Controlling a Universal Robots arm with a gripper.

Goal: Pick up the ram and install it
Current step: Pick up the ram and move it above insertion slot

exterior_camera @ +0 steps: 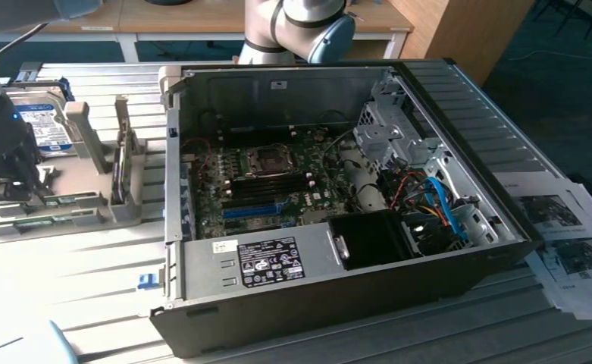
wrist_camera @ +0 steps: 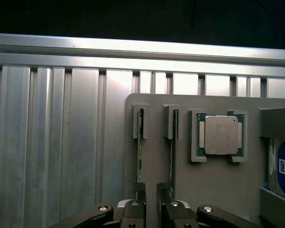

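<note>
Bright light glares white off the ribbed metal surface (exterior_camera: 73, 258); the case (exterior_camera: 235, 98) interior is darker but still clearly visible.

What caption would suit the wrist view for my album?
Claw near two ram sticks standing in a grey tray, processor alongside.

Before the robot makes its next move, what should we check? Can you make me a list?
1. Tool open: ok, there is a gap between its fingers.
2. Tool empty: ok, nothing sits in that gap.
3. Memory sticks ready: ok, two stand on edge in the gray holder.
4. Tool lined up over one stick: cannot tell, though it hangs close above the holder.
5. Computer case open: ok, the circuit board shows inside.
6. Slots on the board free for a stick: cannot tell.
</note>
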